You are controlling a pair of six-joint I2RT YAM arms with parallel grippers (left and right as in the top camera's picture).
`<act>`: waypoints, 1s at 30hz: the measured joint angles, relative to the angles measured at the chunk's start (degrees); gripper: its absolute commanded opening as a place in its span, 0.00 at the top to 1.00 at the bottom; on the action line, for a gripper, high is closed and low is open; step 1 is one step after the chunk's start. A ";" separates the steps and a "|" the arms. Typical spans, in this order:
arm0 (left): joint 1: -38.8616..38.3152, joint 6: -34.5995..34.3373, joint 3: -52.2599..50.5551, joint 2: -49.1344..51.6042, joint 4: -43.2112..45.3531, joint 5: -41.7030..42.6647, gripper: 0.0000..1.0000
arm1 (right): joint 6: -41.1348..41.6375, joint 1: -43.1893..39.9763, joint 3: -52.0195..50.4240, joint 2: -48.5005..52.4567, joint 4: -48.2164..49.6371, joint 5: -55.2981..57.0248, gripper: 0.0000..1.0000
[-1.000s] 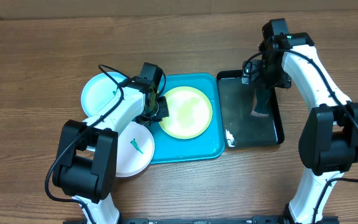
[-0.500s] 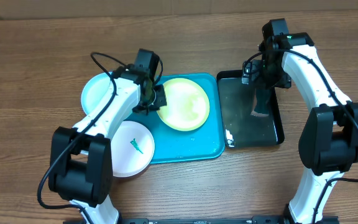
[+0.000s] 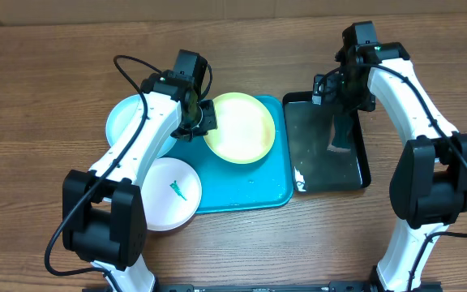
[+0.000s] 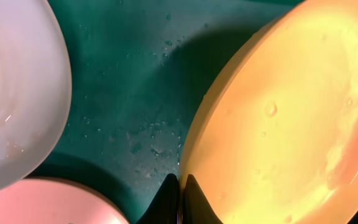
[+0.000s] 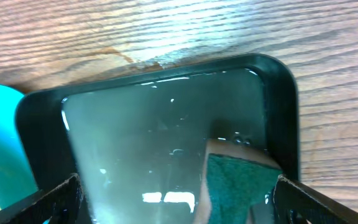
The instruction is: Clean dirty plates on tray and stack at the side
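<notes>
The yellow-green plate (image 3: pixel 238 127) is lifted over the far part of the turquoise tray (image 3: pixel 250 186); my left gripper (image 3: pixel 199 120) is shut on its left rim. In the left wrist view the plate (image 4: pixel 291 124) fills the right side, with the closed fingertips (image 4: pixel 179 199) at its edge. The pale blue plate (image 3: pixel 128 122) overlaps the tray's far left corner. The white plate (image 3: pixel 175 191) with a green smear overlaps the tray's near left corner. My right gripper (image 3: pixel 343 89) hangs open above the black tray (image 3: pixel 324 174).
A green-topped sponge (image 5: pixel 232 186) lies in the wet black tray (image 5: pixel 166 143), between my open right fingers. It also shows in the overhead view (image 3: pixel 339 134). A small white bit (image 3: pixel 300 179) lies at the black tray's near left corner. Wooden table all round.
My left gripper has lifted the yellow-green plate and carried it toward the far edge of the turquoise tray. The right arm has barely moved.
</notes>
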 measured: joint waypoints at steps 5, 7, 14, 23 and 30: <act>0.00 0.17 4.00 0.00 -1.07 0.02 0.96 | 2.27 -3.32 2.64 0.00 0.22 -5.79 0.00; -0.22 0.31 5.88 0.00 -1.22 0.00 0.96 | 2.82 -6.36 4.35 0.00 0.55 -8.55 0.00; -4.24 0.33 9.51 0.00 1.62 0.00 0.96 | 3.54 -19.67 5.62 0.00 -0.96 -12.50 0.00; -13.57 0.35 9.62 0.00 7.56 -4.76 0.96 | 3.54 -27.36 5.62 0.00 -0.96 -13.44 0.00; -22.73 0.83 9.62 0.00 11.10 -18.12 0.96 | 3.56 -28.68 5.62 0.00 -0.96 -13.62 0.00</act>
